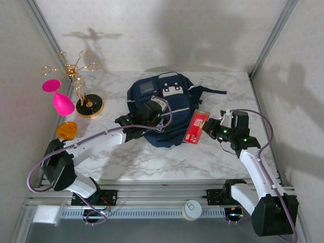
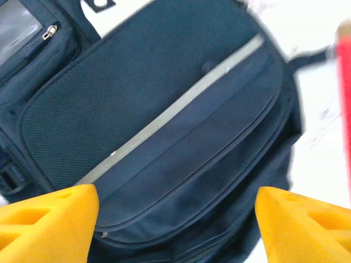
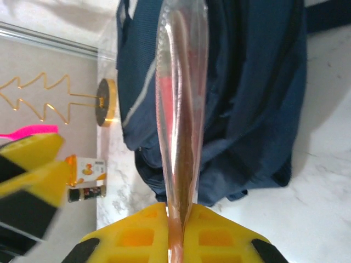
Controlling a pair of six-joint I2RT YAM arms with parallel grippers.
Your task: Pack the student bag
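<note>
Bag point(image 1: 164, 101) is lying flat at bench point(image 1: 152, 162) centre, top toward 12. R end effector point(image 1: 211, 127) is pinching a red packet point(image 1: 196, 126) at the bag's 3 o'clock, jaws narrow on it. L end effector point(image 1: 151, 115) is hovering over the front pocket point(image 2: 181, 164), jaws wide, holding nothing. Best bet: L lifting the pocket flap, R sliding the packet in edge-1st. No opening is showing, but a small pocket's zip pull is. L wrist view is blurring, and the packet label is unreadable.

Left pincer point(image 2: 175, 222) spread wide over student bag point(image 2: 164, 71); light stripe point(image 2: 181, 107) crosses pocket point(image 2: 197, 164); red item point(image 2: 345, 82) at edge.
</note>
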